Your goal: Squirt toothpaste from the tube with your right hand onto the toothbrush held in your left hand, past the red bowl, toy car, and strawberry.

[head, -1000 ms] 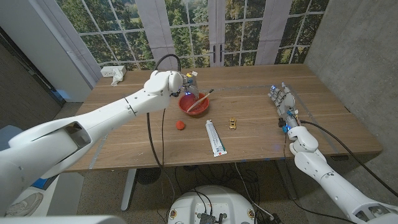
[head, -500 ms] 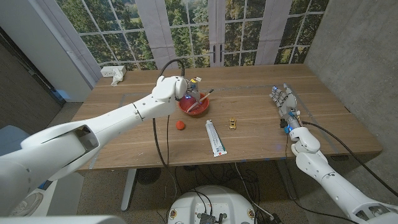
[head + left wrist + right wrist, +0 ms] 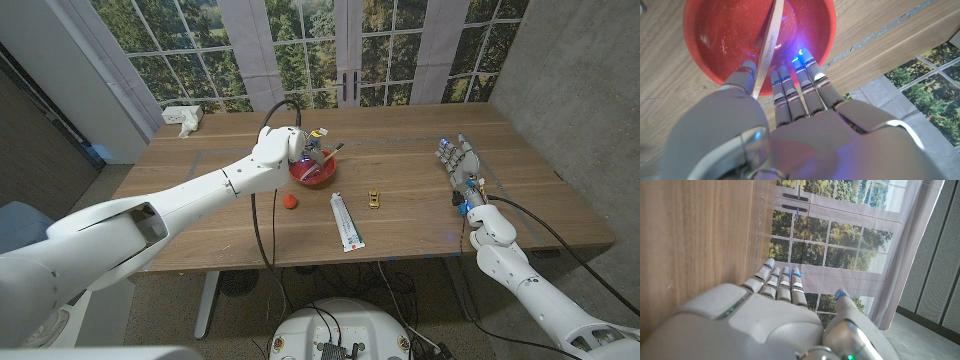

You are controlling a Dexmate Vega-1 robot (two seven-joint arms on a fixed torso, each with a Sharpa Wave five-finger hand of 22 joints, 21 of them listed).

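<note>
Red bowl (image 3: 313, 170) under left hand (image 3: 300, 148)

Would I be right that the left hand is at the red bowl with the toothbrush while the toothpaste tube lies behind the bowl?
Not quite: in the head view the toothpaste tube lies in front of the red bowl, nearer the robot. The left hand is indeed at the bowl with the toothbrush.

wooden table (image 3: 420, 205) — red bowl (image 3: 312, 172) | strawberry (image 3: 290, 201) | toothpaste tube (image 3: 346, 221) | toy car (image 3: 374, 198)
</note>
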